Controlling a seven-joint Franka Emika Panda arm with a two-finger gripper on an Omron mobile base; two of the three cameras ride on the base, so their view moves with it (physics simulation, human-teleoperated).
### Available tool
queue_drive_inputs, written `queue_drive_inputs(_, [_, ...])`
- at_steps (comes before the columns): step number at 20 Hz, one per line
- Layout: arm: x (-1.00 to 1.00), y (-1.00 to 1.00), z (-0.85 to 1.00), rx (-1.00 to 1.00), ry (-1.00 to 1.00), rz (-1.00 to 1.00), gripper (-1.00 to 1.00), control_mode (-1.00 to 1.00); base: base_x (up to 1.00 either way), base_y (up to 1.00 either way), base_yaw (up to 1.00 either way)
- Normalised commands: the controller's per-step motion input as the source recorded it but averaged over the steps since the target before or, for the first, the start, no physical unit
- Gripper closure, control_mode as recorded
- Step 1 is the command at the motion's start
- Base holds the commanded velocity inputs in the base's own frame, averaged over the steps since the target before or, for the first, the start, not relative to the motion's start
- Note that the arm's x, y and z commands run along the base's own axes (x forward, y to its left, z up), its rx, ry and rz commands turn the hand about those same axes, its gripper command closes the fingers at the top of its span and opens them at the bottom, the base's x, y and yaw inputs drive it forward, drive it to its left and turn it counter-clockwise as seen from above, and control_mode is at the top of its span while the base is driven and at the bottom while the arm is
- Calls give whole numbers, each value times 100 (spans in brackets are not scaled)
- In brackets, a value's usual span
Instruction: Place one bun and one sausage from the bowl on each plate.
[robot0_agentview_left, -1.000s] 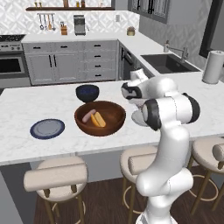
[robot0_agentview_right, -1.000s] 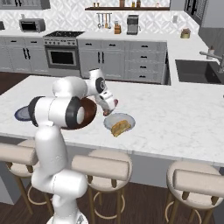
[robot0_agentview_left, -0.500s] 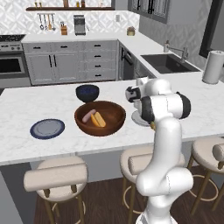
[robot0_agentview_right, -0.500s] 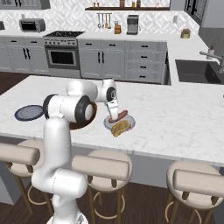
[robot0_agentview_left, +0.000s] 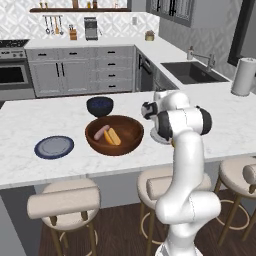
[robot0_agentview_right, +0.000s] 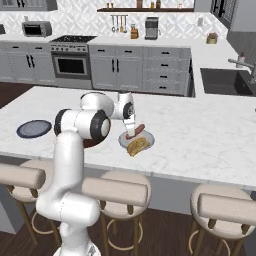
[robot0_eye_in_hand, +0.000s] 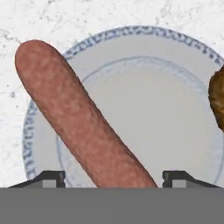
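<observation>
The hand view looks straight down on the pale plate (robot0_eye_in_hand: 183, 131). A sausage (robot0_eye_in_hand: 78, 122) lies slantwise on it, from 11 o'clock past the rim down to 6 o'clock between the two fingertips (robot0_eye_in_hand: 50, 178), which stand wide apart and clear of it. A brown bun (robot0_eye_in_hand: 217, 100) edge shows at 3 o'clock on the plate.

The right base view gives the same plate (robot0_agentview_right: 146, 147) from the side: the sausage (robot0_agentview_right: 136, 131) rests on its far part at 12 o'clock, the bun (robot0_agentview_right: 138, 145) on the near part at 6 o'clock, the two touching or nearly so. The gripper (robot0_agentview_right: 131, 131) hangs just over the sausage; whether it touches cannot be told here. The blue-rimmed plate (robot0_agentview_right: 33, 128) sits bare at 9 o'clock, well apart.

The left base view shows what the arm hides from the right: the bowl (robot0_agentview_left: 115, 134) with one sausage (robot0_agentview_left: 101, 132) and one bun (robot0_agentview_left: 112, 136) side by side inside. A small dark bowl (robot0_agentview_left: 99, 105) stands at 11 o'clock of it, and the blue-rimmed plate (robot0_agentview_left: 54, 147) at 9 o'clock. Here the arm covers most of the pale plate (robot0_agentview_left: 156, 137).

No writing or labels can be read.
</observation>
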Motion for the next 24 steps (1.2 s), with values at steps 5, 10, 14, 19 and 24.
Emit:
queue_drive_inputs(5, [-79,3,83,7,-12,1,-100,-100,0,0,0])
queue_drive_inputs(10, [-94,65,94,0,-27,19,-100,-100,0,0,0])
queue_drive_inputs(14, [-49,100,30,0,-9,43,-100,-100,0,0,0])
queue_drive_inputs(19, [-26,82,0,-1,1,71,-100,-100,0,0,0])
queue_drive_inputs(24, [0,95,22,-8,-1,63,-100,-100,0,0,0])
